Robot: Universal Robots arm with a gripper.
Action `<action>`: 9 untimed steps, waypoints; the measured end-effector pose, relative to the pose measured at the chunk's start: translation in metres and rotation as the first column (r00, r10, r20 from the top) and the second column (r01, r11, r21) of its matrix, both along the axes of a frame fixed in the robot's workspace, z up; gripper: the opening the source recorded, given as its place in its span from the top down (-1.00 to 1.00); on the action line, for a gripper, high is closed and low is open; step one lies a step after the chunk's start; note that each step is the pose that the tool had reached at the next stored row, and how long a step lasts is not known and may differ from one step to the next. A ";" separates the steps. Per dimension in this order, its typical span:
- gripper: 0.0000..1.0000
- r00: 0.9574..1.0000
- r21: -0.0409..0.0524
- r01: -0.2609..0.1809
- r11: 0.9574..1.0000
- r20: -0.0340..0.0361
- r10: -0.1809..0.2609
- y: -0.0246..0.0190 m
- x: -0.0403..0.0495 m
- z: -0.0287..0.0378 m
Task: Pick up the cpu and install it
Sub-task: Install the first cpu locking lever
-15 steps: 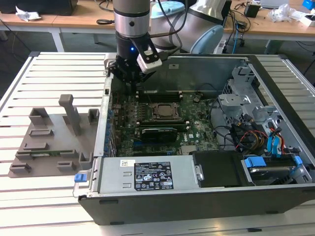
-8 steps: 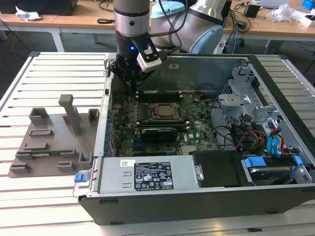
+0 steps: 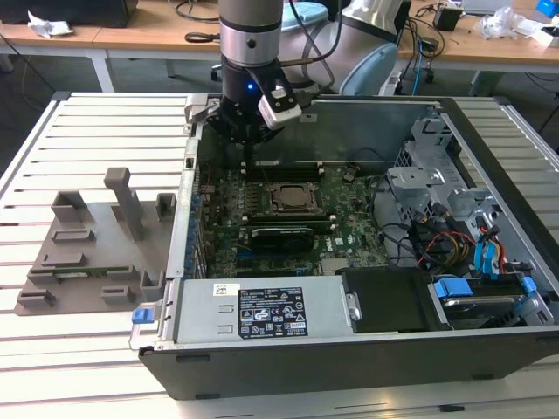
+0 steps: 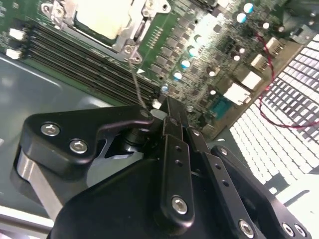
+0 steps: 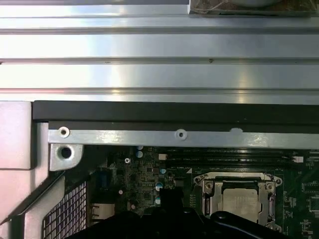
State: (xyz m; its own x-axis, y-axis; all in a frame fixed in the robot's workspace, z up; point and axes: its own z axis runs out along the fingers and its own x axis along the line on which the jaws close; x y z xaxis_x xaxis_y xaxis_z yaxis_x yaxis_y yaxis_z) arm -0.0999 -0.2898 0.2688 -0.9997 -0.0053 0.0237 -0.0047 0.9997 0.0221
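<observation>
Cpu [image 5: 240, 199] (silvery square) sits inside black frame [image 5: 238, 178].

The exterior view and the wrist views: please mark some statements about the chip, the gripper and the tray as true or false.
1. The silvery square cpu lies inside the black metal socket frame on the green motherboard. True.
2. The black gripper hangs over the grey plastic tray with upright posts. False: it hangs inside the open computer case, near the socket.
3. The tray stands outside the case, on the exterior view's left. True.
4. The gripper holds the cpu. False: the cpu sits in the socket, apart from it.
</observation>
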 end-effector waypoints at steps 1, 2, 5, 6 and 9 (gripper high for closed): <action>0.79 1.000 0.001 0.000 1.000 -0.002 0.000 0.0000 0.0035 -0.0003; 0.79 1.000 0.002 0.000 1.000 -0.003 0.000 0.0000 0.0053 -0.0004; 0.79 1.000 0.004 0.000 1.000 -0.008 0.000 0.0000 0.0143 -0.0011; 0.79 1.000 0.004 0.000 1.000 -0.009 0.000 0.0000 0.0162 -0.0011; 0.79 1.000 0.006 -0.001 1.000 -0.011 0.001 0.0000 0.0228 -0.0012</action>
State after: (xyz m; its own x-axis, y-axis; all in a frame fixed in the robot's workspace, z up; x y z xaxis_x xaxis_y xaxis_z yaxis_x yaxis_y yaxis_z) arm -0.0771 -0.2898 0.2677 -0.9994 -0.0064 0.0344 -0.0054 0.9996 0.0278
